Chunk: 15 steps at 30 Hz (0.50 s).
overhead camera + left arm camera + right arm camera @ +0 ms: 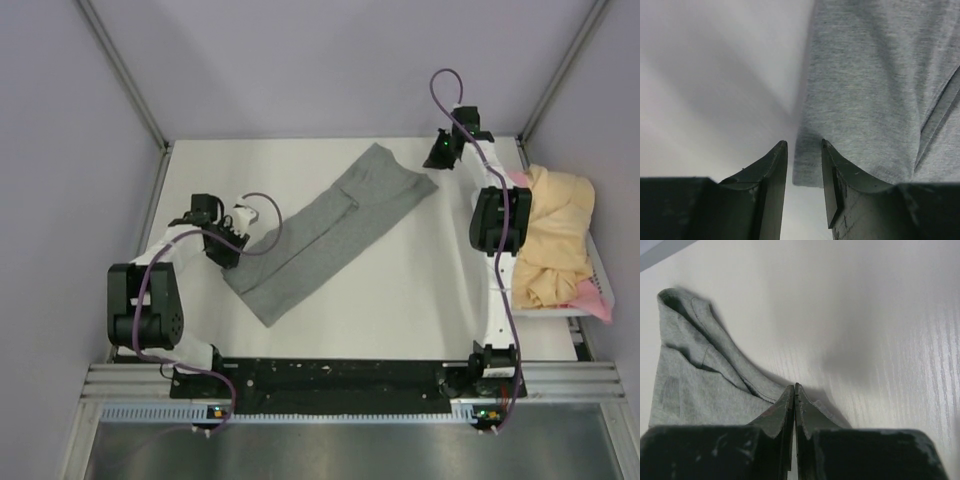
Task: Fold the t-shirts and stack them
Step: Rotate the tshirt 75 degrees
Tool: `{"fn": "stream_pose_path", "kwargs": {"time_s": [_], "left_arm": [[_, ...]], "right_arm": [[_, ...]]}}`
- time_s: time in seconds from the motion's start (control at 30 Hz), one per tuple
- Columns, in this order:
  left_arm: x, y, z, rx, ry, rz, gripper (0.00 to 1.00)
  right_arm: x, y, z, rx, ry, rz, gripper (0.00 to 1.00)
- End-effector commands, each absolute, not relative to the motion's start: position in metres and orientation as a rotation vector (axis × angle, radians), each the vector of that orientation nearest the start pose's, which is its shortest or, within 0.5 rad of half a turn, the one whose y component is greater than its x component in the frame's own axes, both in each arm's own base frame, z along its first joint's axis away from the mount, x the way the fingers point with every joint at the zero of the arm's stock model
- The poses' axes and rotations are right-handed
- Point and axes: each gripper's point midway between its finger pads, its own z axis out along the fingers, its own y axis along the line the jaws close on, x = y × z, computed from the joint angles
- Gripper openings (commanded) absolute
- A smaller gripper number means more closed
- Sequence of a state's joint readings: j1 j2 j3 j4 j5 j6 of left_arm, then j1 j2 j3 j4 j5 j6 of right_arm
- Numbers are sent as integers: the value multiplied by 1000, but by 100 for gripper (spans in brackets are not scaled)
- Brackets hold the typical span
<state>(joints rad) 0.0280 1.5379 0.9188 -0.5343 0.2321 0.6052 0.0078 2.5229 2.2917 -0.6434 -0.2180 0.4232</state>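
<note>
Grey shirt (pixel 330 225), already narrowed into a long band, is laid slantwise across the white table (pixel 420 300), one end near the left gripper (pixel 228 248) and the other near the right gripper (pixel 440 152). In the left wrist view, the left gripper (pixel 805 145) is seen with its jaws a little apart, and the hemmed corner of the shirt (pixel 875 90) lies flat beneath the gap, not pinched. In the right wrist view, the right gripper (pixel 794 386) is pressed fully together at the edge of the rumpled far end (pixel 695 385); whether cloth is caught cannot be told. A yellow shirt (pixel 555 230) and a pink shirt (pixel 597 300) are heaped at the right edge. The cloth is judged light, limp and prone to sagging or dragging, so it is best taken at a hemmed corner or doubled edge, with all layers pinched together.
</note>
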Motion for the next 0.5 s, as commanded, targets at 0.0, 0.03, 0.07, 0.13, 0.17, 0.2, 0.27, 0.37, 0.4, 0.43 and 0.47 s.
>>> {"fn": "stream_pose_path", "kwargs": {"time_s": [0.0,0.03,0.07,0.13,0.17,0.2,0.27,0.37,0.4,0.43,0.47], "left_arm": [[310,-15,25,885,2545,-131,38],[309,-9,19,889,2560,-90,39],[308,-1,13,890,2576,-32,39],[306,15,3,879,2611,86,40],[303,22,-2,881,2630,132,40],[298,25,-6,889,2648,151,39],[286,30,-8,899,2681,181,38],[266,29,-10,936,2709,154,36],[257,28,-10,957,2724,137,34],[245,20,-10,994,2724,63,33],[234,15,-10,1030,2724,8,33]], "right_arm": [[628,72,98,349,2328,548,0],[628,75,115,314,2304,554,1],[626,80,129,271,2283,552,4],[619,86,166,168,2231,526,11],[613,92,180,125,2217,519,15],[604,96,189,81,2211,508,17],[587,100,202,40,2208,467,22],[559,93,194,123,2261,420,32],[550,89,184,156,2288,394,34],[541,86,173,185,2319,378,36],[531,82,161,219,2350,358,37]]}}
